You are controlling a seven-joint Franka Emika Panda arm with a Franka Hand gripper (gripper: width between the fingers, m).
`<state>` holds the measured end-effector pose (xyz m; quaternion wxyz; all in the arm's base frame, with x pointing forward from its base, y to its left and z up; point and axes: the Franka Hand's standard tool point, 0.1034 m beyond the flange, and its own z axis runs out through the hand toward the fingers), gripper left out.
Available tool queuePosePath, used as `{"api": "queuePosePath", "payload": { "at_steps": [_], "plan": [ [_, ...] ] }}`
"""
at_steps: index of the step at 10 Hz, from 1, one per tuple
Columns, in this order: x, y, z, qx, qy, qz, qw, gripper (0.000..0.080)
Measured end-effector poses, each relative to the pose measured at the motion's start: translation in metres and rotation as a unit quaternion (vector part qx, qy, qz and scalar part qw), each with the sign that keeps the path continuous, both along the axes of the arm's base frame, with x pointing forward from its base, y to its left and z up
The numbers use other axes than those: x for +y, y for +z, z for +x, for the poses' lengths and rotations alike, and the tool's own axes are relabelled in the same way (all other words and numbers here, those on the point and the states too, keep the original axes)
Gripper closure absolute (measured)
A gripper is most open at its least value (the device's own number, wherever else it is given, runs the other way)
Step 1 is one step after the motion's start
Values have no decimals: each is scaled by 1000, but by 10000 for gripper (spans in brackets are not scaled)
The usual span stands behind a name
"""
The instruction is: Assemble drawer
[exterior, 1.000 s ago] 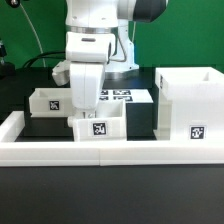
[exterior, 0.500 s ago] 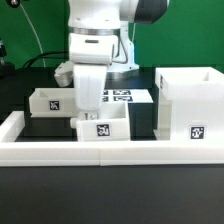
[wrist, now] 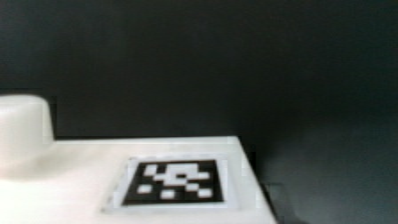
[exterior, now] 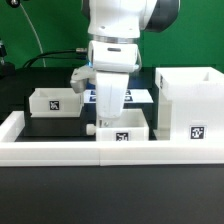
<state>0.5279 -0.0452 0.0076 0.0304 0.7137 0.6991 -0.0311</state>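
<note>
1. You are watching the gripper [exterior: 110,121] holding the front tray [exterior: 134,131] by its wall. Its fingertips are dropping out of sight behind the tray's wall.
2. Over the last half second the front tray has been travelling with the gripper toward the exterior view's right. So the fingers are clamping that wall, nearly closed, though the gap itself is hidden from you.
3. The front tray is sitting just behind the border wall [exterior: 60,152] and near the case [exterior: 190,100], not yet touching it. Its knob [exterior: 91,130] is sticking out toward the exterior view's left.
4. The case is standing upright at the exterior view's right, with its top open and its tag facing you.
5. The second tray [exterior: 48,102] is resting on the black table [exterior: 40,126], well apart at the exterior view's left.
6. The marker board [exterior: 141,96] is peeking out behind the arm.
7. The wrist view is showing you a white face [wrist: 71,165] carrying a tag [wrist: 173,183]. A blurred rounded white shape [wrist: 18,130] is beside it, and you cannot tell what that shape is.
</note>
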Motion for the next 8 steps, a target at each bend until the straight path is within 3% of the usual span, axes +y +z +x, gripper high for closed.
{"api": "queuePosePath", "payload": {
  "at_steps": [4, 8],
  "plan": [
    [3, 1, 1, -1, -5, 0, 1000, 755],
    [16, 10, 15, -7, -11, -2, 1000, 755]
  ]
}}
